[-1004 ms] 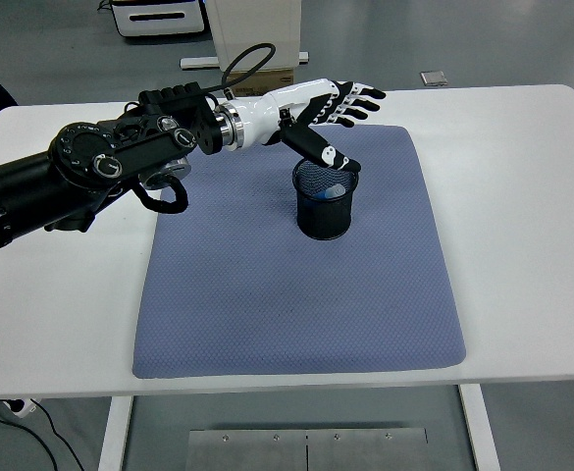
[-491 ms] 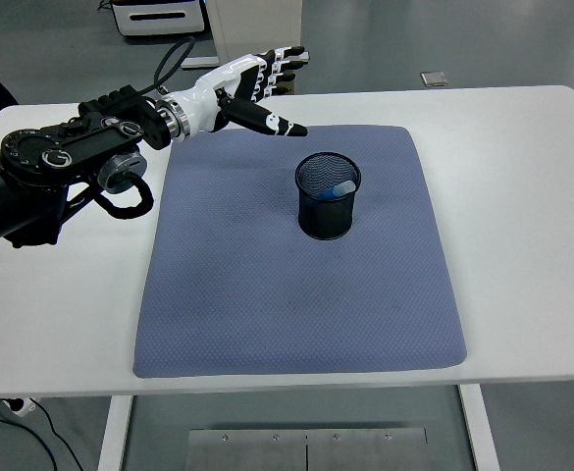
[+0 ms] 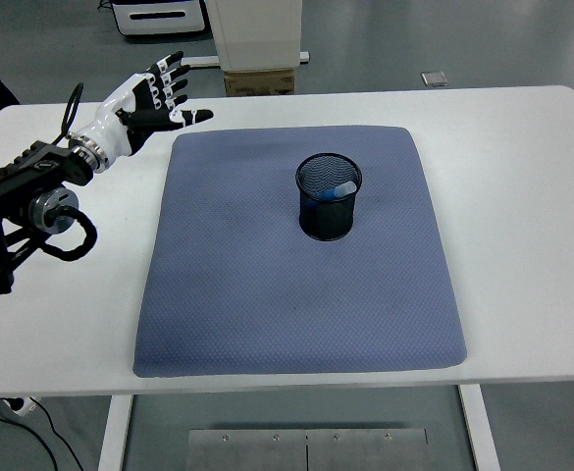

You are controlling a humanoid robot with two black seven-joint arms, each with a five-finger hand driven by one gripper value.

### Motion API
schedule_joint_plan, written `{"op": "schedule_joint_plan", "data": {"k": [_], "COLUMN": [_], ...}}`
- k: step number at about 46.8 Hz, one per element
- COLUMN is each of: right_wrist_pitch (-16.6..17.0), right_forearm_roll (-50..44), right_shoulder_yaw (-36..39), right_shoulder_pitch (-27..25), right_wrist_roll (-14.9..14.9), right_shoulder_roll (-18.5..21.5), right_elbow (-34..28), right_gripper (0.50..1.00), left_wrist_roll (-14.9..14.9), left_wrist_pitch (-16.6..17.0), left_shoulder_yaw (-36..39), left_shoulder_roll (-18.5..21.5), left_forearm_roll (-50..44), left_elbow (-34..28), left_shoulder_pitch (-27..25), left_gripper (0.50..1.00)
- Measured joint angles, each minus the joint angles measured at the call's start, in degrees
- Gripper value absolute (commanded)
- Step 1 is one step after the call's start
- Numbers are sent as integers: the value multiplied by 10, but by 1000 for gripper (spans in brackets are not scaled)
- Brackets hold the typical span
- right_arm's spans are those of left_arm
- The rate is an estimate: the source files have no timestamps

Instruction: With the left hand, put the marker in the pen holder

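Covering part of a white table [image 3: 522, 196] is a blue-grey textured mat [image 3: 296, 294], lying flat with its corners rounded and bare tabletop showing on every side. A black mesh pen holder [image 3: 328, 208] stands upright on the far half of the mat, a little right of its middle. Inside it, a blue marker [image 3: 340, 190] leans against the right wall; only its top end shows through the opening, so its full shape is hard to make out. The left hand [image 3: 149, 96], white with black finger joints, hovers over the table's far left corner, off the mat and well apart from the holder, its fingers spread and empty. Its black arm [image 3: 22, 196] comes in from the left edge. Beyond the table lies a grey floor with a cardboard box [image 3: 259, 80] and white equipment.
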Motion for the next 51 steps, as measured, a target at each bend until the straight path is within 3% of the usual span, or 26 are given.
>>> {"op": "schedule_joint_plan", "data": {"k": [5,21,51], "right_wrist_pitch": [0,0,0], "right_forearm_roll": [0,0,0], "right_shoulder_yaw": [0,0,0], "right_shoulder_pitch": [0,0,0], "right_wrist_roll": [0,0,0], "right_shoulder_roll": [0,0,0], "right_elbow": [0,0,0], "right_gripper": [1000,1000,1000], "left_wrist_roll": [-20,-38,-40], "left_wrist_pitch": [0,7,1], "left_shoulder_yaw": [-11,-52,-106], "left_shoulder_roll": [11,18,19], "left_forearm_roll": [-3,-47,-87], "left_elbow": [0,15,15], "left_shoulder_pitch": [23,53,115], "left_gripper": [1000,1000,1000]}}
